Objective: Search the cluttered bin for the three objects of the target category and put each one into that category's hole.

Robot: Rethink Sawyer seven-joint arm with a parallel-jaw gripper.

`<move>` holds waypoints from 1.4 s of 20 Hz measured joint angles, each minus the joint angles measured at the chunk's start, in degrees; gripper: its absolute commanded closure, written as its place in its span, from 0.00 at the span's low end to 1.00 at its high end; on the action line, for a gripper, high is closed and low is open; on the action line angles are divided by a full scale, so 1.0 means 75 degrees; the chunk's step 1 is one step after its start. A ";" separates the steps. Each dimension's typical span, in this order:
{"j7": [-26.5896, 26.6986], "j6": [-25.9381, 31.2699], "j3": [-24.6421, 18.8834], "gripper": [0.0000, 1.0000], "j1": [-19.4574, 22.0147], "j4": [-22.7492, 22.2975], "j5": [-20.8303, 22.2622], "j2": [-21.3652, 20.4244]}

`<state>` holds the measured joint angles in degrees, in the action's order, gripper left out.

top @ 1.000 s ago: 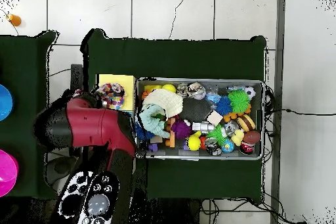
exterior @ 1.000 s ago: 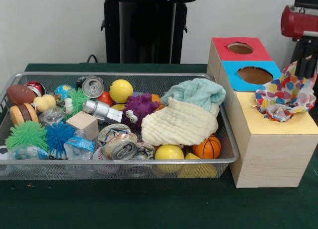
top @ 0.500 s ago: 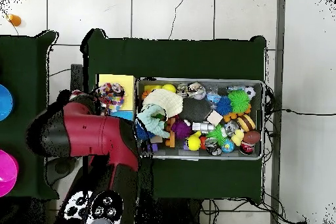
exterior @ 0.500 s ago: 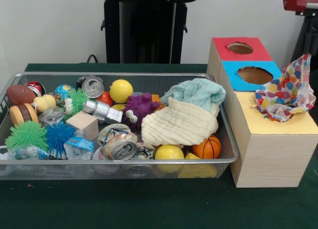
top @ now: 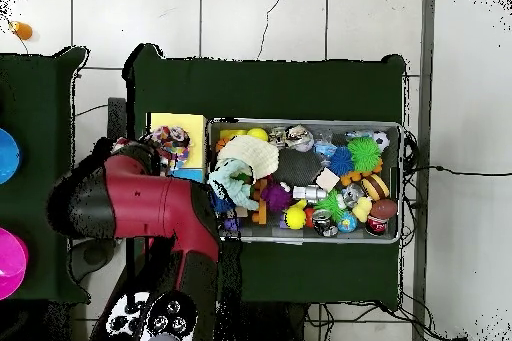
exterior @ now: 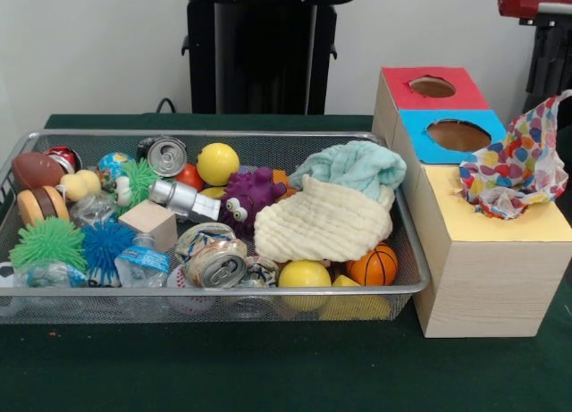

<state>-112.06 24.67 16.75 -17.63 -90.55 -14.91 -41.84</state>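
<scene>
You've got a spotted cloth (exterior: 514, 171) bunched in the yellow-surround hole (exterior: 497, 211) by the worktop's right edge, half sticking out, while your arm (top: 150, 207) looms above and I can't tell the claw's state.

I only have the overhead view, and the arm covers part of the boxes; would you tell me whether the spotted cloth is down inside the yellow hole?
Observer: Not fully. From the front, the spotted cloth sits bunched in the hole, and most of it stands above the yellow surround.
Operator: Thank you. Are the other two holes free?
Observer: Yes, nothing sticks out of the blue-surround hole or the red-surround hole.
Operator: How do the cloths in the bin lie?
Observer: The cream cloth lies over the front of the teal cloth, at the end of the bin beside the boxes.
</scene>
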 measured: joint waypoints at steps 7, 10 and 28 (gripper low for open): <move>0.0000 0.0000 -0.0002 1.00 -0.0014 -0.0059 -0.0002 0.0011; 0.0000 -0.0002 -0.0001 1.00 -0.0024 -0.0057 -0.0002 0.0050; 0.0000 -0.0992 -0.0004 1.00 -0.0109 -0.0104 0.0011 0.0819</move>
<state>-112.06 17.23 16.72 -18.45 -91.33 -14.83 -35.70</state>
